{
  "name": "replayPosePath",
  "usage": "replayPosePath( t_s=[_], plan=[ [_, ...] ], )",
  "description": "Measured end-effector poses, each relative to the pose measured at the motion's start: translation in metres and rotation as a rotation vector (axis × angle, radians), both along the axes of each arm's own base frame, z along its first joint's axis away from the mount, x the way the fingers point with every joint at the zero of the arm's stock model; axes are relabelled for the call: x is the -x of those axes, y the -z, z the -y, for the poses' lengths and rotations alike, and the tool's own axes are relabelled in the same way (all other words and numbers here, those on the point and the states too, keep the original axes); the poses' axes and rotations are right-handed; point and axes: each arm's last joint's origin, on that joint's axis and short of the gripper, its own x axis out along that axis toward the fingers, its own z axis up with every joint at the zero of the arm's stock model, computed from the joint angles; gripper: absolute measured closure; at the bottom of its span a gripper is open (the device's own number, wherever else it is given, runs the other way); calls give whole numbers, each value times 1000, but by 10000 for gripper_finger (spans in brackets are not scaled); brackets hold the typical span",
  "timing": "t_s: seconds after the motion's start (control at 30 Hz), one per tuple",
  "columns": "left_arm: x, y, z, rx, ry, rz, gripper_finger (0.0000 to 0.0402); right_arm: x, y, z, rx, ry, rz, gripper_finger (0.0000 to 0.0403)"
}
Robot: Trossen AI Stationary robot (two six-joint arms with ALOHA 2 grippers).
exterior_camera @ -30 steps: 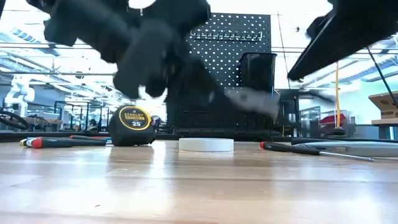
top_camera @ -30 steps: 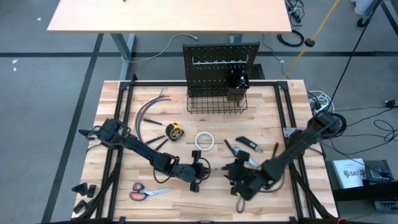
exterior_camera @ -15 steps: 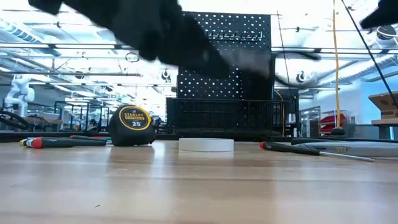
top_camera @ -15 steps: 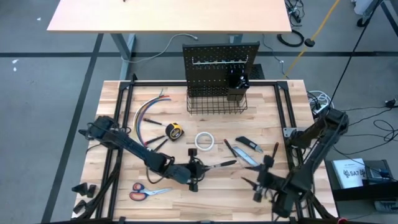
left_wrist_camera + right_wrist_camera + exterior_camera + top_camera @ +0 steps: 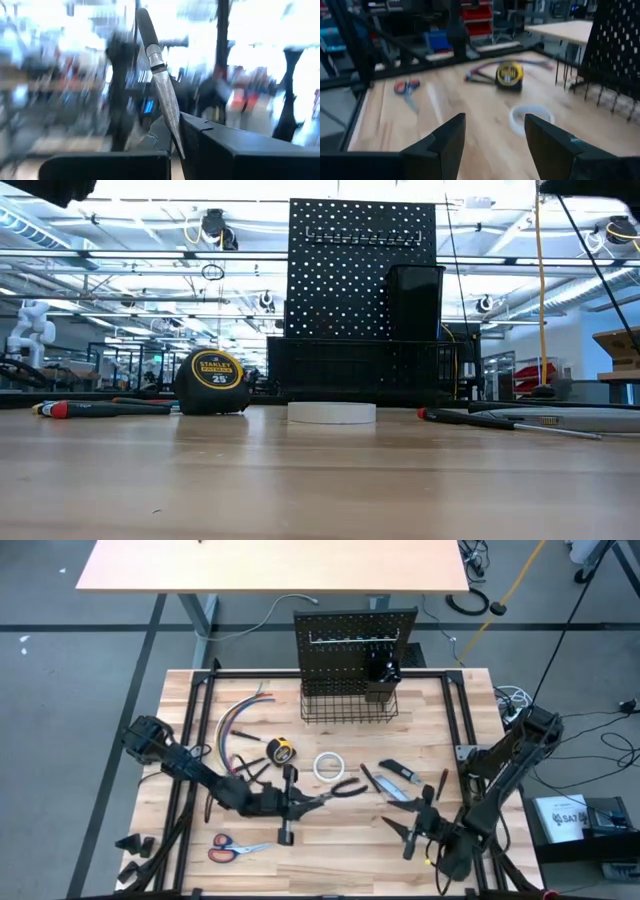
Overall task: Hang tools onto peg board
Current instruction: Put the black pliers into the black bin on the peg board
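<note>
My left gripper (image 5: 303,802) is above the table's middle, shut on black-handled pliers (image 5: 342,788), whose handles point toward the table's right and far side. My right gripper (image 5: 408,831) hovers open and empty near the right front; its wrist view (image 5: 495,122) looks over the table. The black peg board (image 5: 355,635) stands upright at the far edge with its wire basket (image 5: 348,705) and black cup (image 5: 383,671). A yellow tape measure (image 5: 282,751), orange-handled scissors (image 5: 233,848) and a knife (image 5: 404,775) lie flat on the table. My left gripper pinches the pliers by their silver metal head (image 5: 171,131) between its two fingers. The black handle (image 5: 145,26) sticks out beyond the fingertips, along the line of the fingers. The pliers are lifted clear of the table, roughly level.
A white tape roll (image 5: 329,766) lies in the middle of the table and a bundle of coloured wires (image 5: 240,716) at the far left. Screwdrivers (image 5: 369,778) and a flat silver tool (image 5: 398,795) lie between the two grippers. Bare wood shows along the near edge.
My right gripper has drawn back from my left gripper toward the table's right side, and both have risen out of the low view. My left gripper has carried the pliers toward the left and far side; the handles have swung toward the far edge.
</note>
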Motion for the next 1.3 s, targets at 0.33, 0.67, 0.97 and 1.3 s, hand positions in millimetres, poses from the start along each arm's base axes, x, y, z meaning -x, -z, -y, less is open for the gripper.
replayPosePath(
  t_s=[0.33, 0.67, 0.97, 1.3],
  plan=[
    [2, -22, -9, -20, 134, 244, 392, -62, -85, 49, 13, -597, 183, 209],
    [2, -18, -7, -80, 37, 204, 392, -94, -104, 80, 141, -527, 558, 209],
    [-2, -15, -11, -89, 7, 163, 392, -102, -99, 84, 199, -496, 606, 209],
    [-4, -12, -12, -91, -27, 121, 392, -99, -106, 88, 236, -418, 662, 209]
  ],
)
